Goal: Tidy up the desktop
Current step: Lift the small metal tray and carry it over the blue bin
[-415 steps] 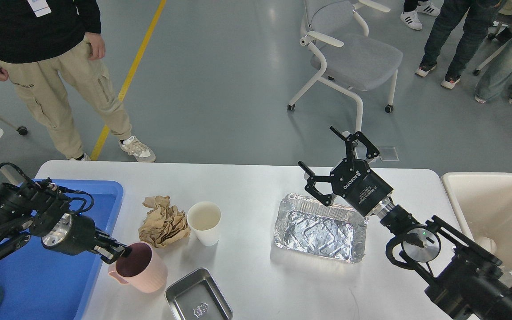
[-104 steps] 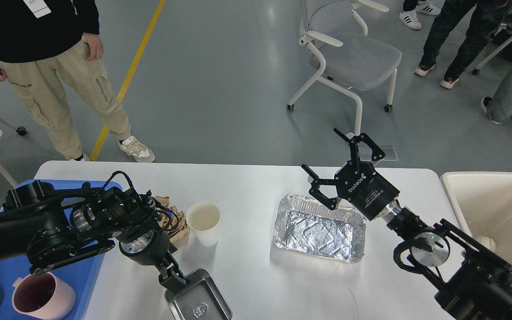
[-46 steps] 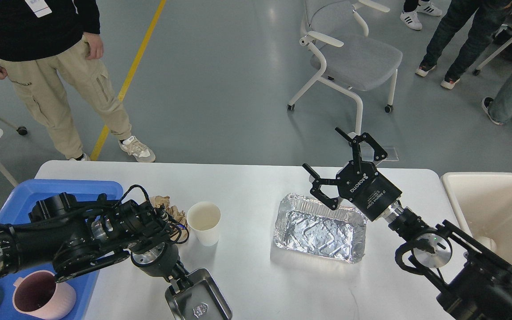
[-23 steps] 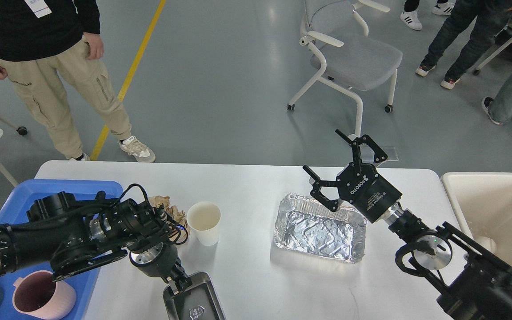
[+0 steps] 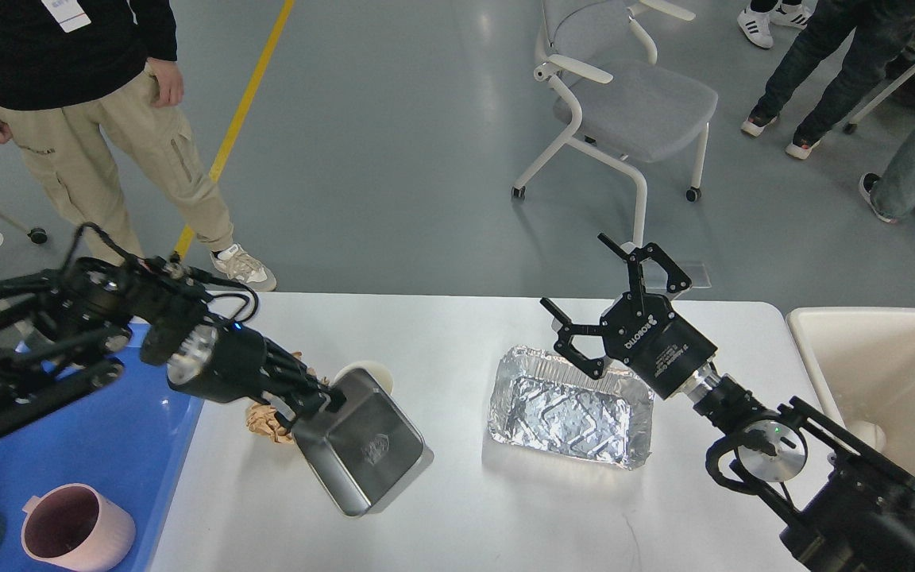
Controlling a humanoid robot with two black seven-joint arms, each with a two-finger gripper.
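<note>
The desktop (image 5: 457, 326) is a wide white tabletop with rounded corners. My left gripper (image 5: 316, 403) is shut on the rim of a small steel tray (image 5: 366, 451) and holds it tilted above the desktop. Behind the tray, a crumpled brown paper ball (image 5: 264, 419) and a white paper cup (image 5: 366, 370) are partly hidden. A foil tray (image 5: 571, 407) lies at centre right. My right gripper (image 5: 608, 298) is open and empty, hovering above the foil tray's far edge.
A blue plastic tray (image 5: 108, 445) at the left holds a pink mug (image 5: 76, 528). A cream bin (image 5: 886, 381) stands at the right edge. A person (image 5: 84, 119) and a grey chair (image 5: 624, 103) are beyond the table.
My left gripper has lifted the steel tray off the desktop and carried it up and toward the far side of the table, tilting it. The right arm has stayed still.
</note>
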